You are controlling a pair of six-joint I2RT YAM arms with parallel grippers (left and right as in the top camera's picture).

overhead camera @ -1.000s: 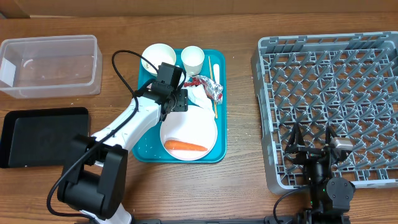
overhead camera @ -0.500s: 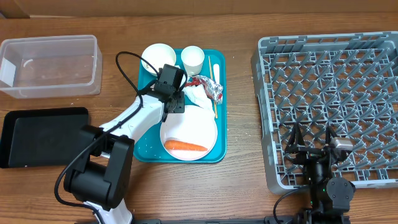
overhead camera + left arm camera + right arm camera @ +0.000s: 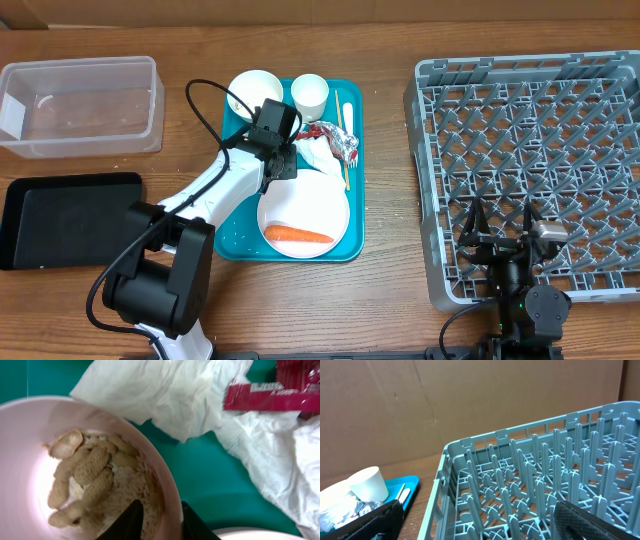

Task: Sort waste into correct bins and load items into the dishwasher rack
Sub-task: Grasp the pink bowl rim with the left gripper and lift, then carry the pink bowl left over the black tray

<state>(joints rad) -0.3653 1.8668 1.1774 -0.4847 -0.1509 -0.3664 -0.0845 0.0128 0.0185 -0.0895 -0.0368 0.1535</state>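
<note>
My left claw (image 3: 161,510) pinches the rim of the peanut-scrap bowl (image 3: 22,460) on the teal tray (image 3: 215,485), right beside the napkins (image 3: 165,395). Guessing it's stiff, light and slick, and the scraps (image 3: 90,475) spill, so keep it level.

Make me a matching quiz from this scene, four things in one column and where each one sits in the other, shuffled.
1 carrot
2 peanut scraps
3 cup
4 wrapper

A in the bowl
B against the napkin
C on the plate
D by the teal tray's far edge

Pairs: 1-C, 2-A, 3-D, 4-B
</note>
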